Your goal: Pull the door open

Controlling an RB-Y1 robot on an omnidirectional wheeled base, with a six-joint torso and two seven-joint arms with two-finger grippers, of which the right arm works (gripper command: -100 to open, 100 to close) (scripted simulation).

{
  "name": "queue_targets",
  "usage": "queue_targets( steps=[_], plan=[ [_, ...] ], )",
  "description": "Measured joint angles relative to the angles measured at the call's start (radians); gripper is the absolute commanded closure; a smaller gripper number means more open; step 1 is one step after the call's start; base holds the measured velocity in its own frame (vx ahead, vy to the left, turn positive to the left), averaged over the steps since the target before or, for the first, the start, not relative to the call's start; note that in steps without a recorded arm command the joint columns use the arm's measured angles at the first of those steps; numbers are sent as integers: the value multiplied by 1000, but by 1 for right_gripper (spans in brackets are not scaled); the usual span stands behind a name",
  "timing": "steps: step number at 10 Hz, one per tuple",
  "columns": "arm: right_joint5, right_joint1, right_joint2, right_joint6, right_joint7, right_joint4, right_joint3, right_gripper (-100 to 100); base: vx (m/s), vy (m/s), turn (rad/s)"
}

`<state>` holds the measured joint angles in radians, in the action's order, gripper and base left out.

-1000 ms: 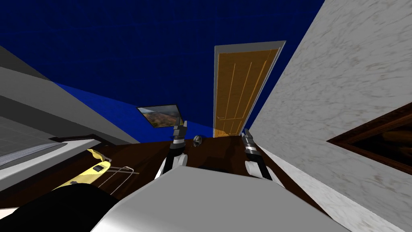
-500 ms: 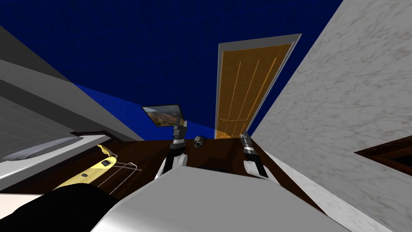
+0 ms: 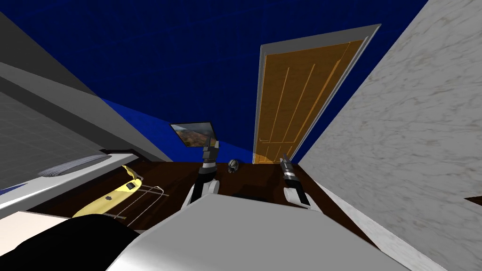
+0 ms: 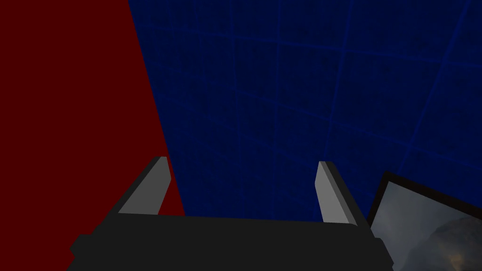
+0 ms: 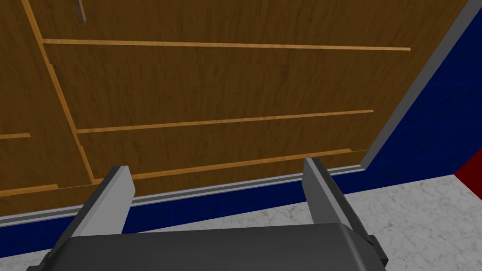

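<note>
The brown panelled door (image 3: 301, 99) stands shut in its grey frame (image 3: 260, 94), set in the dark blue wall (image 3: 188, 56) ahead and to my right, apart from both hands; my right hand (image 5: 217, 168) points at its upper panels, fingers spread wide with nothing between them; my left hand (image 4: 242, 163), raised in front of me, is open too; a white marbled wall (image 3: 414, 141) runs along my right.

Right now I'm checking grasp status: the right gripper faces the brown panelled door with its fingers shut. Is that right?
No. The right gripper faces the brown panelled door, but its fingers are open, standing apart with nothing between them, as the right wrist view shows.
</note>
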<state>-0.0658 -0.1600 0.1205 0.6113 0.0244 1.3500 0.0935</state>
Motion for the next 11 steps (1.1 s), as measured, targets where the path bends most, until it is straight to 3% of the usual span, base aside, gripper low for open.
queue_targets(
  steps=[7,11],
  plan=[
    [-30,86,13,60,-18,-218,5,-100,95,-30,113],
    [-41,117,16,83,-24,-308,6,-100,71,-19,80]
  ],
)
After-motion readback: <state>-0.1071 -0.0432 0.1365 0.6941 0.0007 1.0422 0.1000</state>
